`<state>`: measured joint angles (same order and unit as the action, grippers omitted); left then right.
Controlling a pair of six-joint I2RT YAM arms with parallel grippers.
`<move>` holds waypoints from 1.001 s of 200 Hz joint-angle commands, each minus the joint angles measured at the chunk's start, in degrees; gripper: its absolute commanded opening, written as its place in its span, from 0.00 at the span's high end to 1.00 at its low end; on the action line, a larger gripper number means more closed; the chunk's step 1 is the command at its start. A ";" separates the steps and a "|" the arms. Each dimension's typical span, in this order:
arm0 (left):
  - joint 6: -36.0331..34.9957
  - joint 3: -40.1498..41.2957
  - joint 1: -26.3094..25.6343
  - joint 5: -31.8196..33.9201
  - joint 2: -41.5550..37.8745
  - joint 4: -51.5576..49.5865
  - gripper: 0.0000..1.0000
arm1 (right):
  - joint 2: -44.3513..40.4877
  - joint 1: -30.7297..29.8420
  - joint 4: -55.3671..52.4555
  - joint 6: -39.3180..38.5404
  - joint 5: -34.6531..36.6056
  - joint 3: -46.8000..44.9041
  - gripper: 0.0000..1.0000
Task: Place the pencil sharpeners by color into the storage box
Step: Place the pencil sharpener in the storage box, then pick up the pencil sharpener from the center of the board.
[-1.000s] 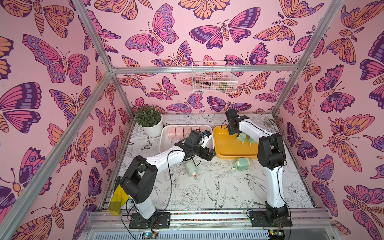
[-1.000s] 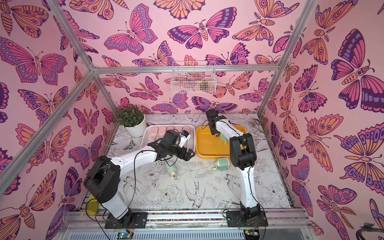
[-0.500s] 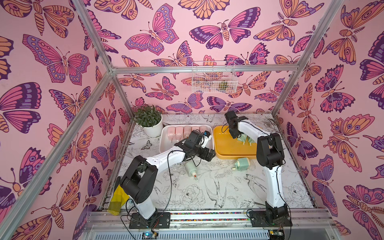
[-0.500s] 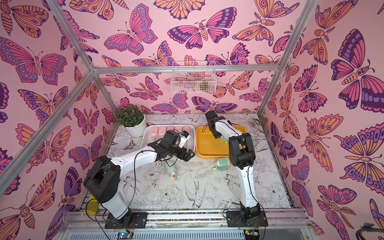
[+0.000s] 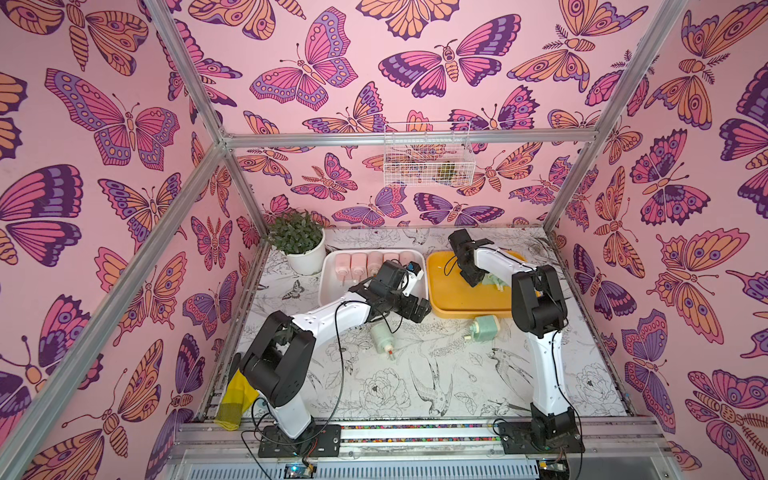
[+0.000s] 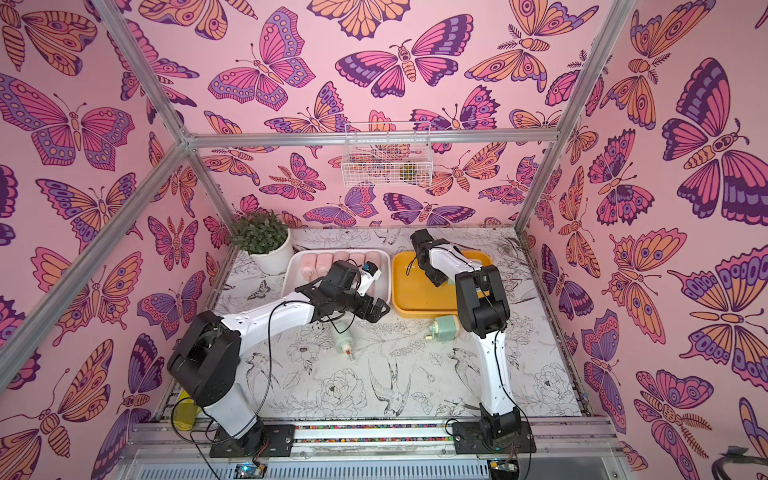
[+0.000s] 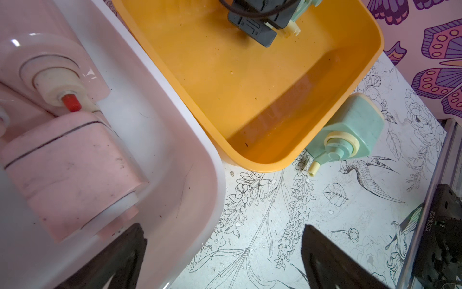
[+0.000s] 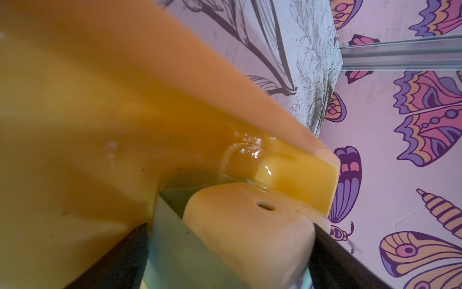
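Note:
Several pale pink pencil sharpeners [image 5: 365, 262] lie in a row in the white storage box [image 5: 322, 286], one close up [image 7: 70, 172]. My left gripper [image 5: 415, 309] hangs open and empty over that box's near corner, fingers [image 7: 325, 255] wide apart. In the yellow storage box [image 5: 453, 299], my right gripper [image 5: 476, 277] stands open, straddling a mint green sharpener [image 8: 237, 237] that fills the gap between the fingers. Two more green sharpeners lie on the table, one [image 5: 381, 338] under my left arm and the other [image 5: 487, 328] against the yellow box's front wall.
A potted plant [image 5: 299, 245] stands at the back left beside the white box. A wire basket [image 5: 428, 156] hangs on the back wall. A yellow cloth [image 5: 239, 395] lies by the left arm's base. Aluminium posts frame the cell.
My right gripper has dipped a little lower over the green sharpener in the yellow box. The left arm has not visibly moved.

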<state>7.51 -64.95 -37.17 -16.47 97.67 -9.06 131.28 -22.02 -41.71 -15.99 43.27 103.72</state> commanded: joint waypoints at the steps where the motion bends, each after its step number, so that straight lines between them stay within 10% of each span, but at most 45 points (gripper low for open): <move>1: -0.82 0.35 -0.31 -0.07 0.58 -1.13 0.00 | -2.37 0.14 0.44 -1.61 1.86 -0.36 0.01; 118: -3.85 0.19 -1.00 -4.08 -2.13 -3.34 0.00 | -28.76 -0.60 14.41 17.78 -11.63 -21.33 0.01; 200: -11.53 -5.82 -13.73 3.24 -1.58 -10.12 0.00 | -61.73 4.05 37.12 34.16 -9.29 -53.03 0.01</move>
<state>-1.17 -67.55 -47.94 -15.44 94.70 -16.58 73.52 -19.68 -11.27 12.12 34.44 54.87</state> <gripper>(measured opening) 0.999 0.990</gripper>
